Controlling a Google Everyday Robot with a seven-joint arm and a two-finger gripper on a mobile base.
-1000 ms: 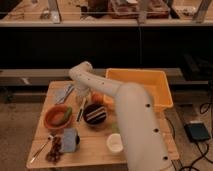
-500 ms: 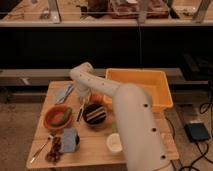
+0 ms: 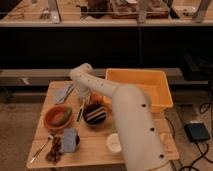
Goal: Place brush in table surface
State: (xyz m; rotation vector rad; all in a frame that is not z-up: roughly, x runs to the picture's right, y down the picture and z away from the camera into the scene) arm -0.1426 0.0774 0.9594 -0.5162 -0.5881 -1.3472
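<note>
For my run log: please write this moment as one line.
gripper: between orange bowl and dark bowl, over table surface | brush: cannot tell if held

1. I read the table surface (image 3: 95,150) as pale wooden planks with a matt finish.
2. The bin (image 3: 150,80) looks to me like smooth yellow-orange plastic.
3. The arm (image 3: 135,125) wears a smooth white casing with a soft sheen. Its gripper (image 3: 79,106) hangs between the orange bowl (image 3: 48,119) and the dark bowl (image 3: 94,122), and I cannot tell its material.
4. The orange bowl looks smooth and plastic-like.
5. The folded piece (image 3: 64,93) looks like pale cloth.
6. The white cup (image 3: 115,144) looks matt.
</note>
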